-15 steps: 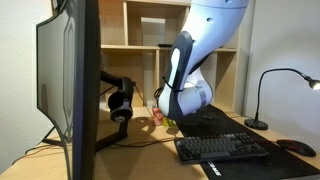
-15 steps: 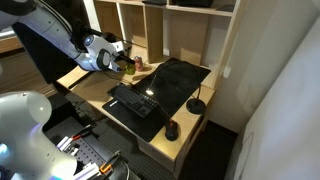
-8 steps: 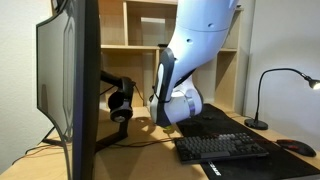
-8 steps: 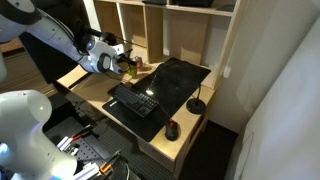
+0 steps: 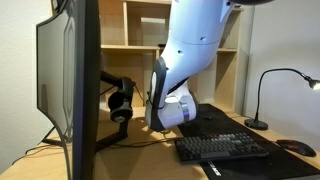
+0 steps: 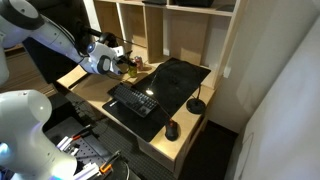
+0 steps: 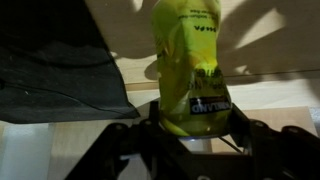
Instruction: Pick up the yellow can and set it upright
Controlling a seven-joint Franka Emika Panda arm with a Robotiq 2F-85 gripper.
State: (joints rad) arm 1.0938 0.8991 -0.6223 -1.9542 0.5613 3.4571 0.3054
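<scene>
Arm swings toward the monitor and covers the cans.

In an exterior view the arm (image 5: 170, 105) is now lower and closer to the monitor (image 5: 70, 85) than a second ago. Its white wrist housing hides the desk spot where the red can and a sliver of the yellow can (image 7: 190, 70) showed before, and its upper link fills more of the frame's top. In an exterior view the gripper (image 6: 120, 58) has crept only slightly.
</scene>
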